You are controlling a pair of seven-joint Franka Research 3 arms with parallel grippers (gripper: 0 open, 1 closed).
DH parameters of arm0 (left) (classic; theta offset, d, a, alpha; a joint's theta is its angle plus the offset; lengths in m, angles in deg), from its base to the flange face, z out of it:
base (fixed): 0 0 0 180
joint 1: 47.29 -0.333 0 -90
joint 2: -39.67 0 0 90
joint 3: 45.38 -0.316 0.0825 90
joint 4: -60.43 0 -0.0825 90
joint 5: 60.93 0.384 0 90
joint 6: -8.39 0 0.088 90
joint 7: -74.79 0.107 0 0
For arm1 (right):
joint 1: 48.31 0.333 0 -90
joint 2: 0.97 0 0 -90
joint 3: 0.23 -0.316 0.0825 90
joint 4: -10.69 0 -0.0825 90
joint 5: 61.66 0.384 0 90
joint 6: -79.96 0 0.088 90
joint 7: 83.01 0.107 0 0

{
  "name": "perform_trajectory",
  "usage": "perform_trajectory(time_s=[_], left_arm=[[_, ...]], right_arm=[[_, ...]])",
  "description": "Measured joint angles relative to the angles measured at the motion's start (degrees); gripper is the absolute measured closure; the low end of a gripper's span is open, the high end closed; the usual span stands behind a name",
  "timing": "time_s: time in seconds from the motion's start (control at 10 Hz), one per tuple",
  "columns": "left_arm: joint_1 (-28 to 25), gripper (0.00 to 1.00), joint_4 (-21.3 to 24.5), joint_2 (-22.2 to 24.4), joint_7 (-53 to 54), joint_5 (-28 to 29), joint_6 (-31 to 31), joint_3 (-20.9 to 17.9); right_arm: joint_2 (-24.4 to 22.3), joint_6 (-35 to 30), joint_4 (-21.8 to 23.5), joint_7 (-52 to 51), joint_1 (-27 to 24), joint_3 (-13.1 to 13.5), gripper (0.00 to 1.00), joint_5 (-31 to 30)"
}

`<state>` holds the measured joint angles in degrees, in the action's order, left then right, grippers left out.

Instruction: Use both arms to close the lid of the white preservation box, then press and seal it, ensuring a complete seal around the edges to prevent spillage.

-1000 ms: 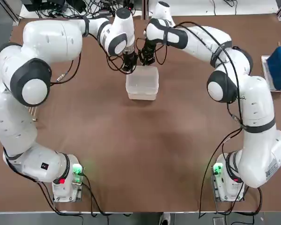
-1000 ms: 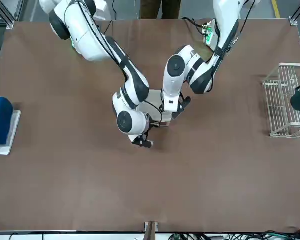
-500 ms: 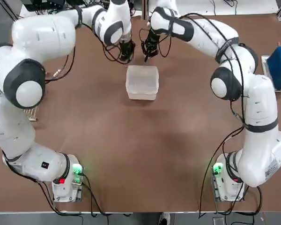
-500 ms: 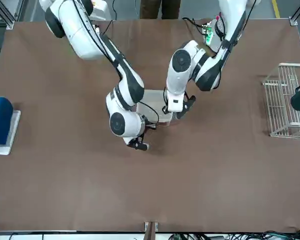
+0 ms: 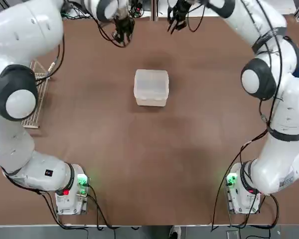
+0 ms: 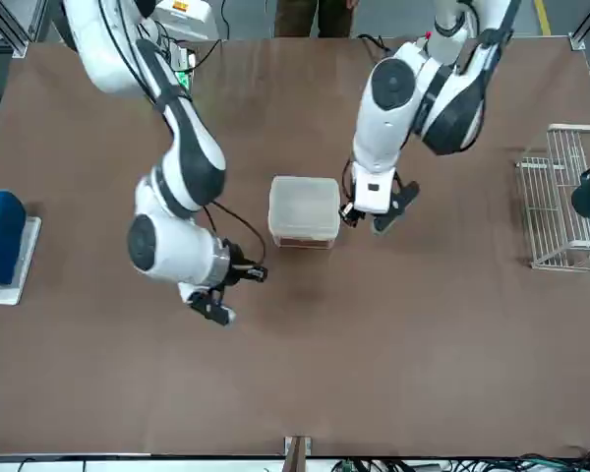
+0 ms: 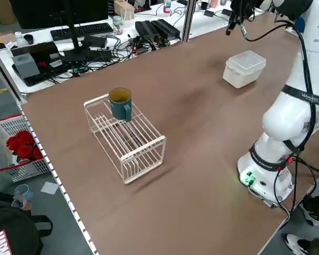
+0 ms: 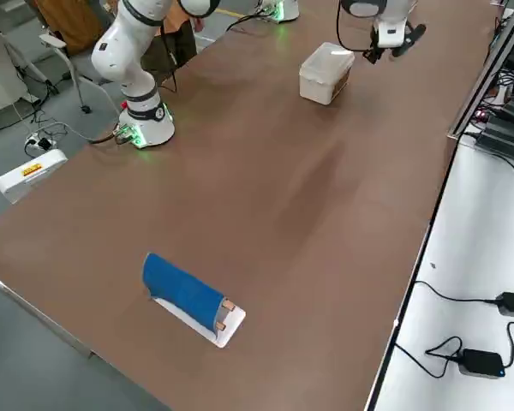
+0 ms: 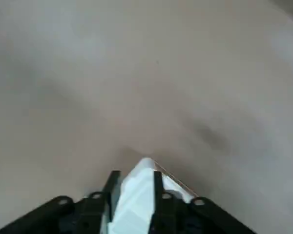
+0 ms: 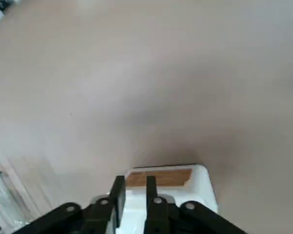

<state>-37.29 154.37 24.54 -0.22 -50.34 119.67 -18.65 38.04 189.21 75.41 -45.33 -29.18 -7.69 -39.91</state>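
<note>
Lying flat, lid [image 5: 151,83] upward, lengthwise left-to-right

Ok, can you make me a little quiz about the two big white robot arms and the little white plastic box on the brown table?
1. True or false: the flat white see-through plastic lid lies shut on the small rectangular white plastic box.
2. Pick one: what sits on top of the white wire rack? A) a teal mug B) a banana C) a spoon
3. Fill the gap: of the left gripper and the right gripper, the number touching the box is ____.

Key: 1 true. 2 A. 3 zero: both are lifted off it, fingers apart.
</note>
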Motion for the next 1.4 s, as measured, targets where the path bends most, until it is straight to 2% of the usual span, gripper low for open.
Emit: perform_trajectory(time_s=[0.1,0.2,0.3,0.4,0.5,0.7,1.0,1.1,1.2,1.4], left_arm=[[-2.3,0.45,-1.7,1.3,3.6,0.0,-3.3,0.0],[-4.4,0.44,-3.0,2.4,7.8,-0.4,-6.0,0.0],[-6.7,0.34,-3.7,3.2,12.6,-1.4,-7.5,-0.2],[-8.7,0.19,-4.0,4.1,18.5,-2.7,-8.9,-1.1],[-9.4,0.15,-4.2,4.9,25.5,-4.1,-10.3,-3.5],[-9.9,0.14,-5.0,6.7,38.4,-6.6,-12.2,-7.1],[-7.2,0.11,-5.4,11.3,55.4,-9.7,-18.4,-16.5],[-7.7,0.04,-5.6,12.5,57.2,-10.2,-19.6,-17.7],[-8.7,0.0,-6.1,13.2,57.5,-10.2,-20.9,-17.1],[-10.4,0.0,-8.4,13.4,57.5,-10.3,-22.6,-15.2]], right_arm=[[-1.8,-0.5,0.1,0.0,-1.2,0.0,0.58,-3.3],[-3.8,-1.1,0.6,0.1,-2.1,0.1,0.44,-7.6],[-6.0,-1.4,1.2,0.1,-3.3,0.2,0.3,-11.4],[-8.5,-2.4,1.7,0.1,-5.1,0.3,0.15,-13.5],[-11.4,-4.4,2.3,-1.2,-7.3,0.4,0.01,-15.4],[-17.8,-8.5,5.9,-9.9,-12.1,0.4,0.0,-17.5],[-28.7,-13.5,16.6,-23.3,-19.9,0.4,0.0,-17.8],[-31.4,-16.5,18.6,-26.9,-22.4,0.4,0.0,-18.1],[-33.1,-18.7,19.6,-30.2,-24.0,0.7,0.0,-19.3],[-34.6,-20.5,20.3,-37.2,-24.7,2.6,0.0,-22.0]])
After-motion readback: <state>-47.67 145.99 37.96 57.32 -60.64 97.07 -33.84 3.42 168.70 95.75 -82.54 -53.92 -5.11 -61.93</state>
